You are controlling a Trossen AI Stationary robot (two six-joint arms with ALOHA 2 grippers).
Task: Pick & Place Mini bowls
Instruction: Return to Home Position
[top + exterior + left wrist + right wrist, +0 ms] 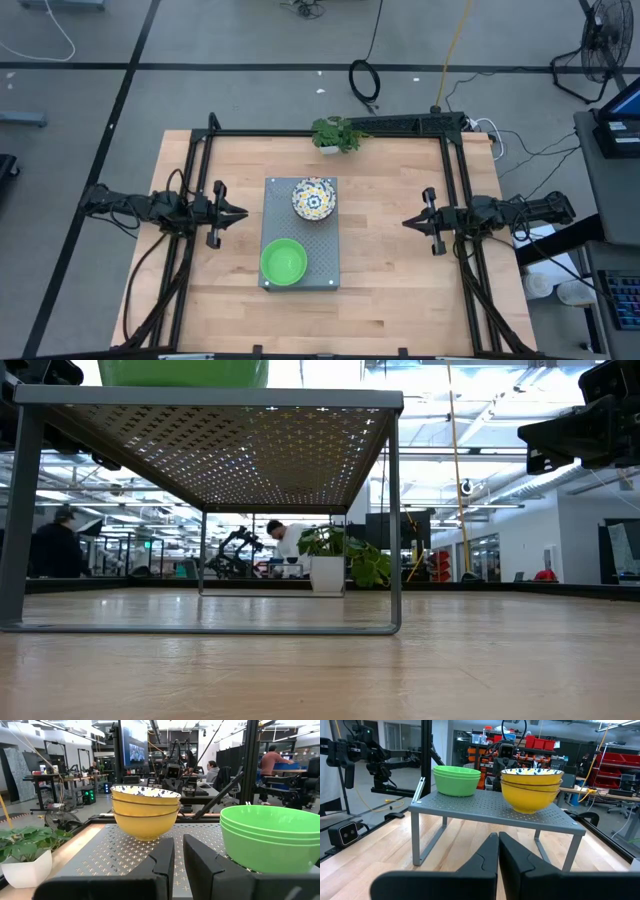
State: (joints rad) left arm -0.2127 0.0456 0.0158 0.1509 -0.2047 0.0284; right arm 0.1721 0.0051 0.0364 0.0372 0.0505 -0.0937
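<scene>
Two stacks of mini bowls stand on a raised grey perforated tray (325, 250). The green stack (283, 262) sits by their bases at the tray's near end. The floral stack (314, 199), yellow outside, sits at its far end. Both stacks show in the left wrist view (green stack (272, 837), floral stack (145, 812)) and in the right wrist view (green stack (456, 780), floral stack (532, 789)). My left gripper (243, 213) hovers left of the tray, slightly open, level and pointing at it. My right gripper (407, 222) hovers to the tray's right, shut, also pointing at it.
A small leafy plant in a white pot (335, 133) stands at the table's far edge, behind the tray. The tray stands on thin legs (394, 520) with open space beneath it. Bare wooden tabletop (390, 280) lies on both sides of the tray and in front of it. People work in the room beyond.
</scene>
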